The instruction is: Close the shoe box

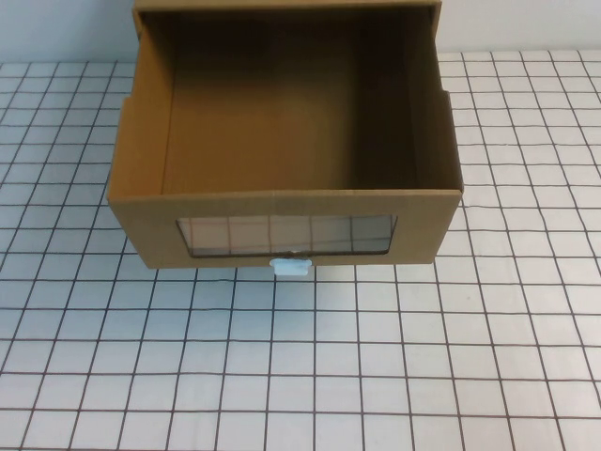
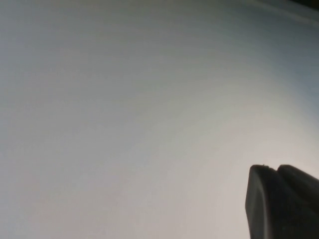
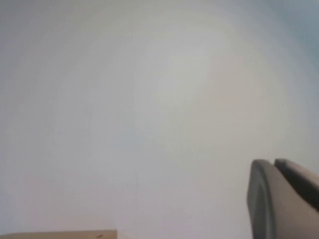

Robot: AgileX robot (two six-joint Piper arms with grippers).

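The shoe box is a brown cardboard drawer, pulled out toward me with its empty inside showing. Its front has a clear window and a small white tab handle just below it. The outer sleeve shows at the back edge. Neither gripper shows in the high view. In the left wrist view my left gripper is shut and empty against a blank pale wall. In the right wrist view my right gripper is shut and empty, with a strip of brown cardboard at the picture's edge.
The box stands on a white table with a black grid. Bare grid lies in front of the box and on both sides of it. A pale wall runs behind the table.
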